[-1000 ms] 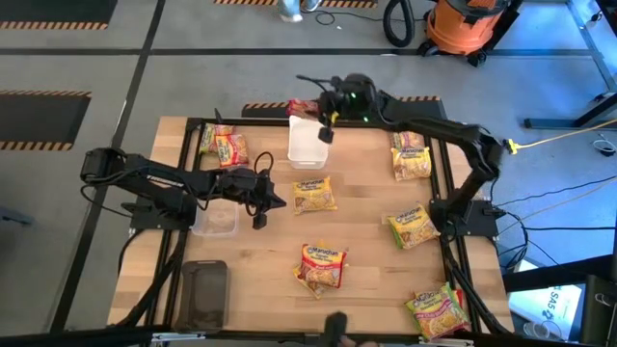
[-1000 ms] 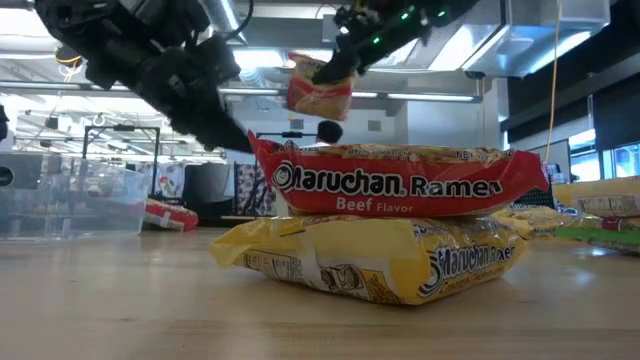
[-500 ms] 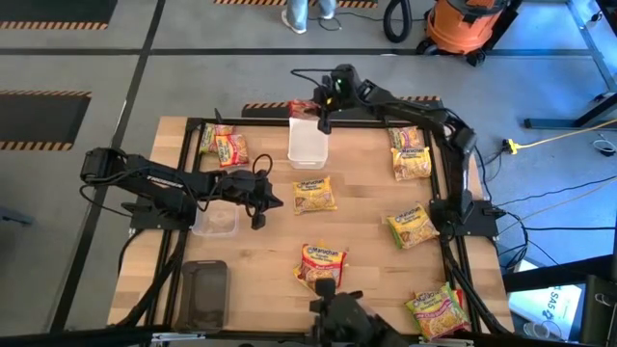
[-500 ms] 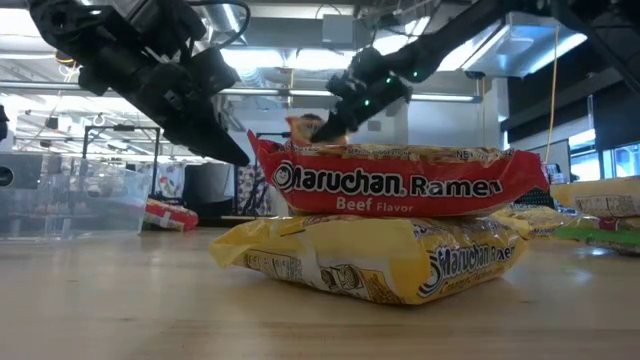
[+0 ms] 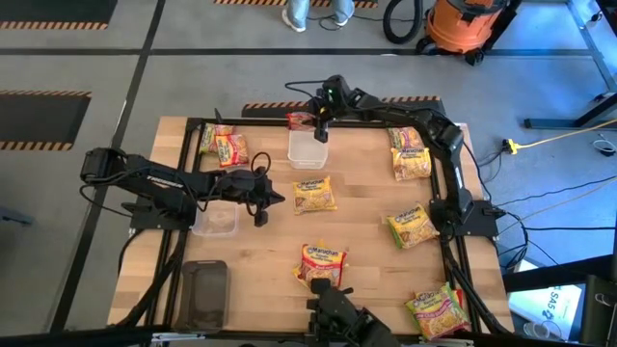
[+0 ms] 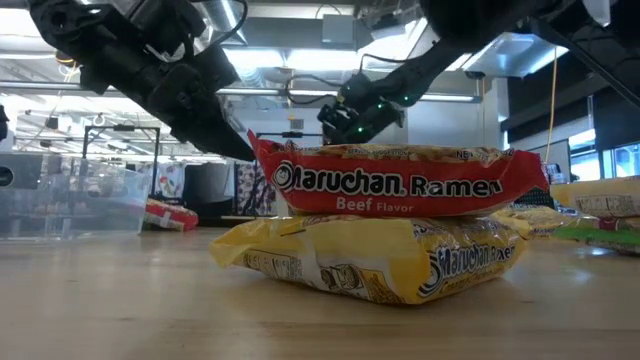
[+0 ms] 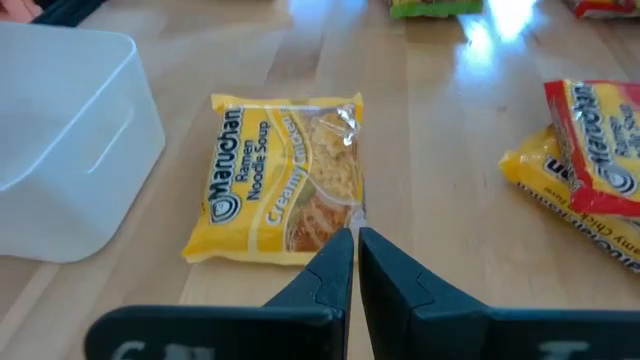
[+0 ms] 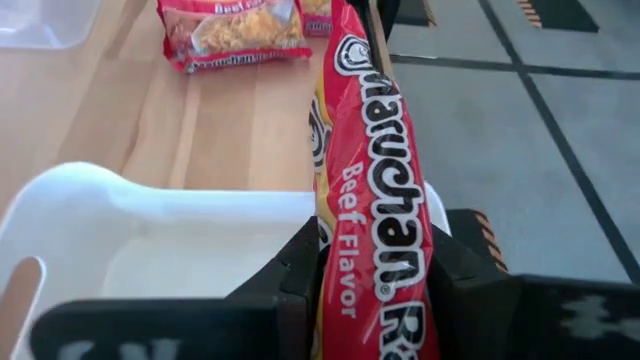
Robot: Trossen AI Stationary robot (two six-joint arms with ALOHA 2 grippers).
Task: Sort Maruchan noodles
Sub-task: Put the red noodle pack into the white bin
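Observation:
My right gripper (image 5: 321,123) is at the table's far edge, shut on a red Maruchan beef packet (image 8: 372,200) over the far rim of the white bin (image 5: 308,146). In the low view the front packets hide this packet. My left gripper (image 5: 268,199) is shut and empty, low over the table's middle. Its tips stand just short of a yellow packet (image 7: 285,180) that lies flat on the wood. Other packets lie flat at the far left (image 5: 224,145), far right (image 5: 412,154), right (image 5: 413,226) and near right (image 5: 439,308). A red packet lies on a yellow one (image 6: 390,180) near the front. My right gripper pinches the red packet's two flat faces (image 8: 345,285) between its two fingers (image 8: 298,272). The packet stands on edge in the hold, lifted clear, its length running forward past the fingertips above the white bin's rim (image 8: 230,200).
A clear bin (image 5: 214,218) stands by the left arm and a dark tray (image 5: 203,294) at the near left. A black frame (image 5: 188,164) runs round the table. A person's legs (image 5: 313,10) show on the floor beyond the far edge.
My right gripper has gone down toward the white bin with the red packet, still shut on it. In the low view the packet has dropped from high above the front stack to behind it.

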